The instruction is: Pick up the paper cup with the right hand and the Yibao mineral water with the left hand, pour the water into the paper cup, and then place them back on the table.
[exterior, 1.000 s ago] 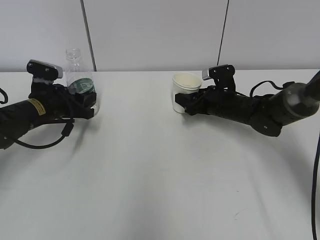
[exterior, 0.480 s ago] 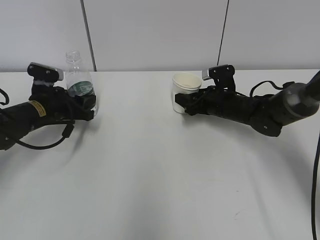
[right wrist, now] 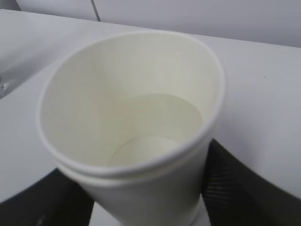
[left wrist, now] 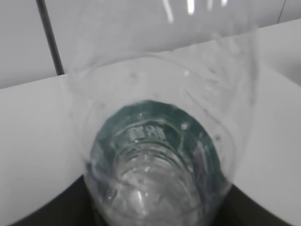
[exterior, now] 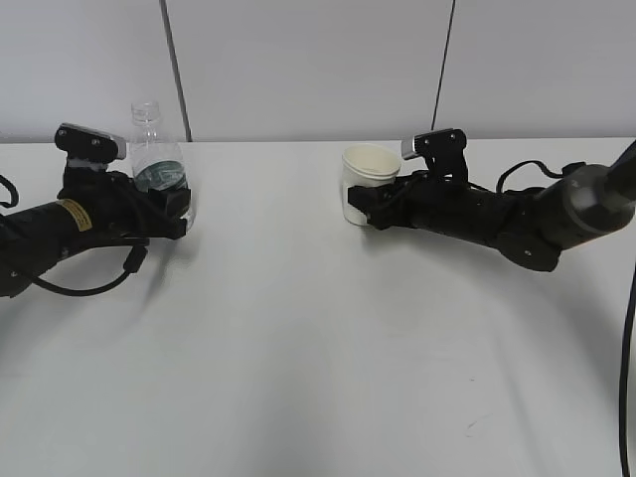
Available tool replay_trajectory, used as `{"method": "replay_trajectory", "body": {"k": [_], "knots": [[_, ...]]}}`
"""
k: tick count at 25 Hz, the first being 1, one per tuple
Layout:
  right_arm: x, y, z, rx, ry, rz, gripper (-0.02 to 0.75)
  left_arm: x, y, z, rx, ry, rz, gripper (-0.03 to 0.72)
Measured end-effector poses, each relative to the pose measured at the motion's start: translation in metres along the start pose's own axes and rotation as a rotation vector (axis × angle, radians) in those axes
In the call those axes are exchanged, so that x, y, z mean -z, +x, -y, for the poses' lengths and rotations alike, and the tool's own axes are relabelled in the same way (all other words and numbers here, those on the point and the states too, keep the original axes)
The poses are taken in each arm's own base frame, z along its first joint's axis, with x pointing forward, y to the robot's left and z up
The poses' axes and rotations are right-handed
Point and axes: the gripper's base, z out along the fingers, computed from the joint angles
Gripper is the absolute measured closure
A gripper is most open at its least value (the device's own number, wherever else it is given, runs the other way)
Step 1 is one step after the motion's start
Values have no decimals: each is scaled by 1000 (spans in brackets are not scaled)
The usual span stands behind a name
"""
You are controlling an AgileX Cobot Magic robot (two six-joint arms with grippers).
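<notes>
The Yibao mineral water [exterior: 159, 149] is a clear, capless bottle with a dark green label, upright at the far left of the table [exterior: 318, 348]. My left gripper [exterior: 177, 204] is shut on its lower body. The left wrist view looks down along the bottle [left wrist: 155, 155], with dark fingers [left wrist: 51, 212] at both bottom corners. The cream paper cup [exterior: 368, 179] stands upright right of centre, and my right gripper [exterior: 360, 209] is shut on its sides. In the right wrist view the cup [right wrist: 131, 117] shows a faint liquid line inside, between black fingers [right wrist: 235, 183].
The white tabletop stretches wide in front of both arms, with a small dark scuff [exterior: 469, 425] near the front right. A pale wall with dark vertical seams [exterior: 174, 60] runs behind the table. A black cable [exterior: 628, 348] hangs at the right edge.
The left arm shifted slightly with the bottle in its grip, then held still. The right arm and cup have not moved.
</notes>
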Motion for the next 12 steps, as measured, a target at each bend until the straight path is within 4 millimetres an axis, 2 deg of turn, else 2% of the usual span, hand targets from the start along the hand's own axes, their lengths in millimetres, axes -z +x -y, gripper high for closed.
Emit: {"method": "replay_trajectory", "body": {"k": [7,12], "knots": [[0,1,0,9,-6,-5,150,0,0,0,0,0,-1,349],[0,3,-1,19,-13,-15,131,0,0,-1,7,-8,0,349]]}}
